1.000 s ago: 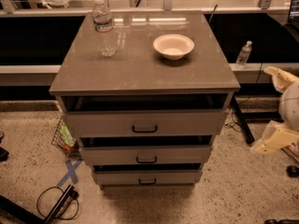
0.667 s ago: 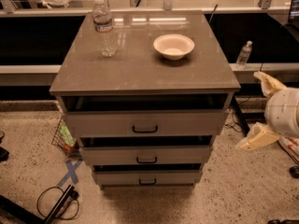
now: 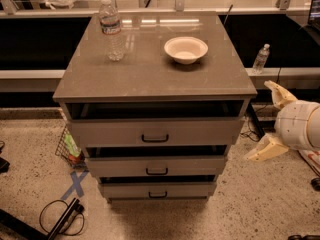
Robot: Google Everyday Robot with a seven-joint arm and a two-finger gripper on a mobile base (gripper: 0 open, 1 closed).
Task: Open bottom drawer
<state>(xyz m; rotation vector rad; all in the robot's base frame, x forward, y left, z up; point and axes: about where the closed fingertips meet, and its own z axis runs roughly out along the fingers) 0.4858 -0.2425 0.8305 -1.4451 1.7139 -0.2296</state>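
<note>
The bottom drawer (image 3: 158,190) is the lowest of three grey-beige drawers in the cabinet, with a small black bar handle (image 3: 158,194) on its flat front. It stands about flush with the drawers above. My gripper (image 3: 268,123) is at the right edge of the view, beside the cabinet's right side, at about the height of the top and middle drawers. Its two cream fingers are spread wide apart, one up and one down, holding nothing. It is well above and to the right of the bottom drawer's handle.
A water bottle (image 3: 112,29) and a white bowl (image 3: 185,49) stand on the cabinet top (image 3: 150,74). A second bottle (image 3: 260,59) sits on a ledge behind right. A wire basket (image 3: 69,146) and black cables (image 3: 62,219) lie on the floor at left.
My gripper has moved left, from the right edge of the view toward the cabinet's right side. The drawers, bottle and bowl have not moved.
</note>
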